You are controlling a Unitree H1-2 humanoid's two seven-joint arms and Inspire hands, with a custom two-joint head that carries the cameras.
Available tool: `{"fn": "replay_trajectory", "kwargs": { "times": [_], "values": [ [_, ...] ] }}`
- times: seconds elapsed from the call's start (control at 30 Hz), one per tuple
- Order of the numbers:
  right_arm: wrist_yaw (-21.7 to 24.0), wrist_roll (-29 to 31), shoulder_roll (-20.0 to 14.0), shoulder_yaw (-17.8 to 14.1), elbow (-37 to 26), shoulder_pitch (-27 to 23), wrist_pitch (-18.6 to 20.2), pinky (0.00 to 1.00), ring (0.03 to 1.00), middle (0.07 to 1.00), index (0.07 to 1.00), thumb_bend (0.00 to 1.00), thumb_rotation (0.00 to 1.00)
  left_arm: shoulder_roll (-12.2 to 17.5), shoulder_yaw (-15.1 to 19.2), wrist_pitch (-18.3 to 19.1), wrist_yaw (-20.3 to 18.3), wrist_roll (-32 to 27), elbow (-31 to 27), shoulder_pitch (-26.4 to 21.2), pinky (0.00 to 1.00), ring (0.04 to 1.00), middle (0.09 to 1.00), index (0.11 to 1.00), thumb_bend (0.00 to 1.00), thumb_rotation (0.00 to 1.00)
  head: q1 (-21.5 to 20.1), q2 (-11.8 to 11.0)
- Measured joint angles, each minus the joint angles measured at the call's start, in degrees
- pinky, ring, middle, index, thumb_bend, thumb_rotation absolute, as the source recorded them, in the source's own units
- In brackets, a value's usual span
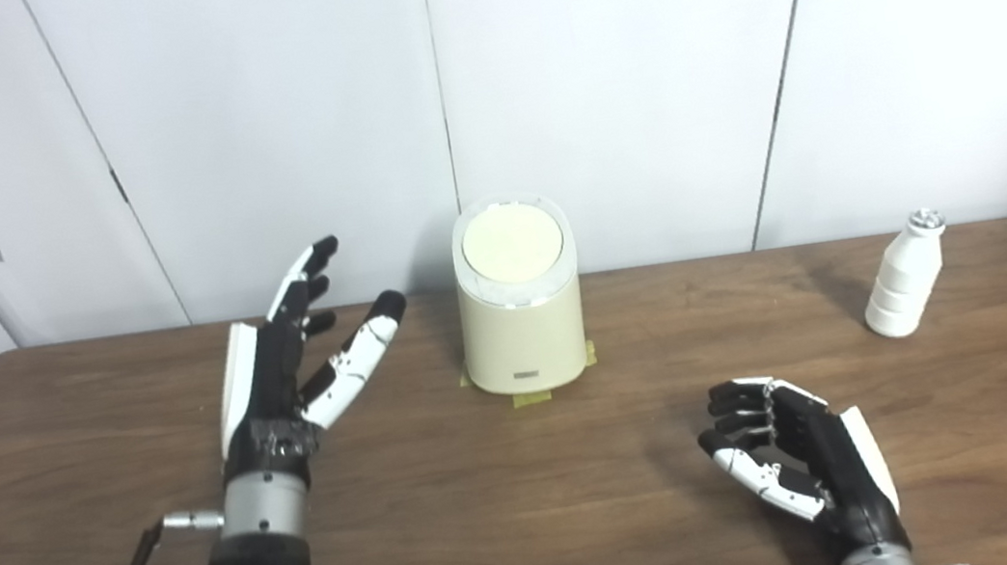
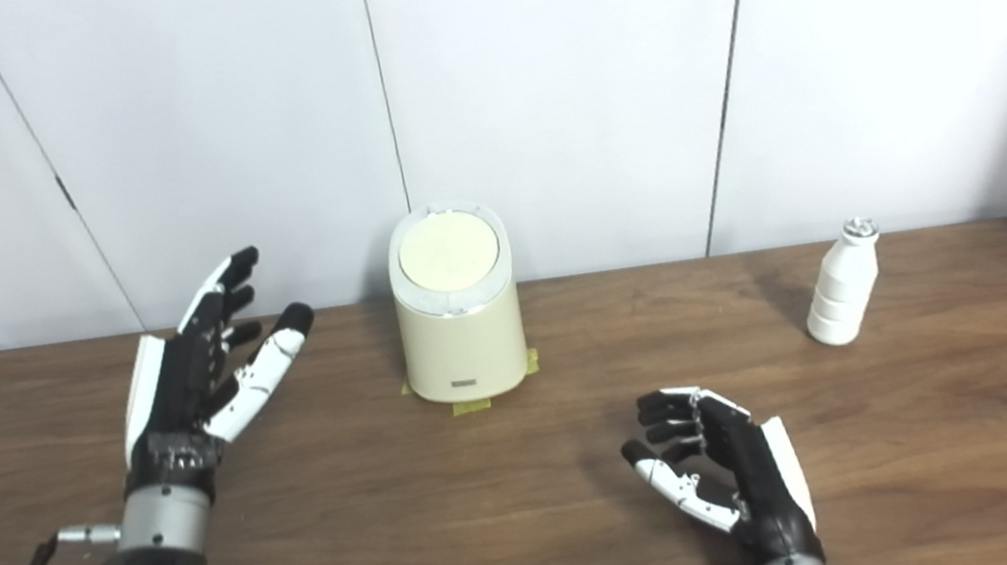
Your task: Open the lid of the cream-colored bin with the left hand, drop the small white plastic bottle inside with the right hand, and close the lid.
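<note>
The cream-colored bin [image 1: 523, 328] stands upright at the far middle of the brown wooden surface [image 1: 532, 502], close to the white panelled wall [image 1: 611, 64]; its round lid [image 1: 513, 244] lies flat and closed on top, ringed by a paler rim; bits of yellowish tape [image 1: 531, 398] show at its base, at the near side and at both lower corners; a small grey label sits low on its front. The small white plastic bottle [image 1: 905, 287] stands upright at the far right of the surface, well apart from the bin, its ribbed body widening toward the base and its top capped in silver; nothing touches it. The left hand [image 1: 286, 369] is raised above the surface to the left of the bin, near it but not touching; its fingers [image 1: 308, 274] are released and spread, pointing up and toward the far side, with the thumb angled toward the bin; it holds nothing; a black cable runs from a metal plug at its wrist toward the near edge. The right hand [image 1: 794, 458] is low at the near right, between the bin and the bottle in left-right terms but nearer than both; its fingers [image 1: 735, 400] are loosely curled toward the left, apart and grasping nothing.
</note>
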Motion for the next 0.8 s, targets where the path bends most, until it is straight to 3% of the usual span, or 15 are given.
{"fn": "replay_trajectory", "kwargs": {
  "times": [0.17, 0.37, 0.63, 0.8],
  "values": [
    [0.0, -0.14, -0.08, 0.12, -0.03, 0.02, 0.0, 0.49, 0.596, 0.617, 0.611, 0.31, 0.24, -2.74, -0.8, 0.0, -0.93, 6.06, 4.93, -3.94, 0.91, 0.998, 1.0, 1.0, 0.81, 0.42, -0.09, 0.35],
    [0.02, -0.11, -0.17, 0.09, -0.13, 0.08, 0.0, 0.49, 0.6, 0.622, 0.612, 0.33, 0.28, -3.72, -1.3, 0.0, 0.07, 11.39, 10.86, -7.74, 0.88, 0.98, 1.0, 1.0, 0.82, 0.42, -0.09, 0.35],
    [0.03, -0.02, -0.18, 0.1, -0.28, 0.13, 0.0, 0.49, 0.599, 0.62, 0.61, 0.31, 0.27, -3.75, -2.18, 0.0, 3.79, 13.03, 17.07, -11.81, 0.84, 0.957, 1.0, 1.0, 0.83, 0.45, -0.26, 0.53],
    [0.02, -0.05, -0.19, 0.09, -0.18, 0.12, -0.05, 0.49, 0.597, 0.617, 0.607, 0.31, 0.25, -4.33, -1.74, 0.0, 3.78, 14.68, 20.52, -14.76, 0.82, 0.963, 1.0, 1.0, 0.8, 0.46, -0.53, 0.35]
  ]
}}
